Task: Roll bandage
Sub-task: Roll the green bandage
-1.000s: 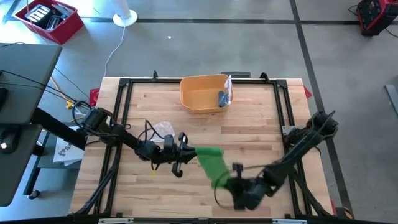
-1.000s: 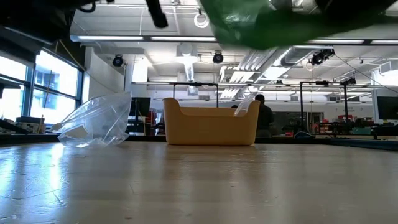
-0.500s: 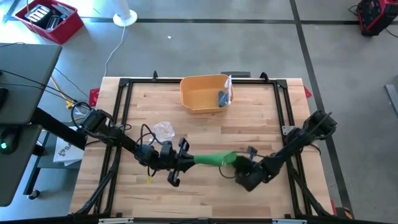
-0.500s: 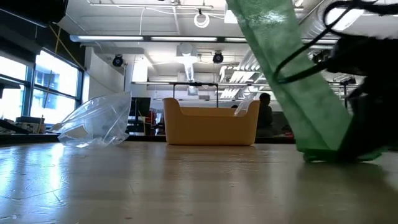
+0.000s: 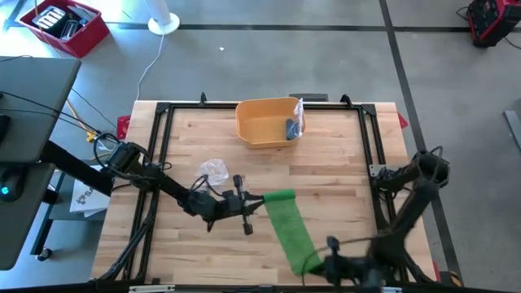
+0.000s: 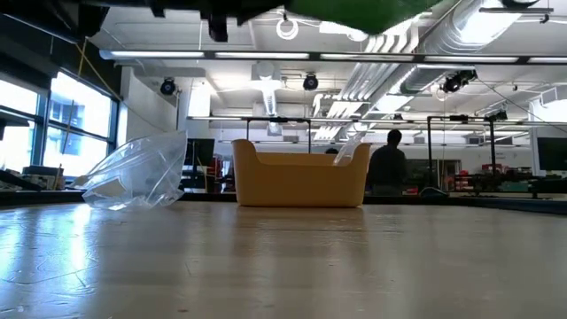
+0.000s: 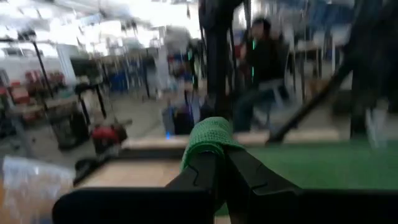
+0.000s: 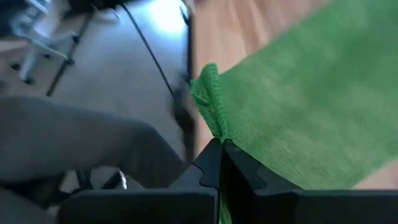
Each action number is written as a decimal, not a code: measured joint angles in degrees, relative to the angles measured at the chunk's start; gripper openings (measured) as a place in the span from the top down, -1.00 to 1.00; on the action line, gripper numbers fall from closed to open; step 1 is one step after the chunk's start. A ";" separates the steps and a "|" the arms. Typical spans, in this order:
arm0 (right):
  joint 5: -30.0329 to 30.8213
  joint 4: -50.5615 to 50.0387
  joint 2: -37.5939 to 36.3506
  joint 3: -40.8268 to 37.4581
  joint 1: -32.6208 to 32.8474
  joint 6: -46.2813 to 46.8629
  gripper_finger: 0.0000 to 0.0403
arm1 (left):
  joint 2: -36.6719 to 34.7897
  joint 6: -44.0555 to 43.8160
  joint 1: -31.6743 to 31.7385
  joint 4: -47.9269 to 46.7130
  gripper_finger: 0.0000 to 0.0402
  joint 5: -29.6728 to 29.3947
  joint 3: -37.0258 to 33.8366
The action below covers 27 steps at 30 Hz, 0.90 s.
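Green bandage point(image 5: 290, 228) stretched above tabletop point(image 5: 326, 175), one end pinched in left gripper point(image 5: 254, 202) fingers, other in right gripper point(image 5: 319, 262) fingers

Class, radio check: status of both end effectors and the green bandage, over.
Left end effector shut on one end of green bandage, mid-table. Right end effector shut on other end, near front edge. Bandage stretched out, unrolled. Plastic wrapper and yellow bin lie apart from it.

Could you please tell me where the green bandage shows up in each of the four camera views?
High view: green bandage stretched from table centre toward the near edge.
Low view: green blur at the top edge.
Left wrist view: bunched at centre.
Right wrist view: fills the right side.
Shared landmark: yellow bin, in the high and low views, and partly at the lower left edge of the left wrist view.
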 joint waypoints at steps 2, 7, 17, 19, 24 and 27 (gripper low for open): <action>4.06 -6.45 0.00 6.51 1.68 -1.20 1.00 | 0.00 -2.44 0.26 -5.07 0.98 -0.01 0.00; 15.07 -25.94 0.00 22.04 3.26 -3.15 1.00 | 0.00 -6.58 -0.48 -13.05 0.98 0.91 0.00; 24.48 -66.62 0.00 46.73 -6.42 -1.51 1.00 | 0.00 -16.33 -4.54 -17.71 0.98 15.70 0.00; 23.29 -71.60 -0.02 49.03 -10.24 -1.61 1.00 | 0.00 -18.10 -5.55 -17.67 0.98 18.43 0.00; 15.62 -71.85 -0.23 49.53 -20.97 -10.59 1.00 | 0.00 -23.17 -7.30 -17.30 0.98 24.34 0.27; 11.92 -71.71 -0.07 46.63 -26.66 -12.92 1.00 | 0.00 -23.69 -8.32 -17.30 0.98 25.78 1.47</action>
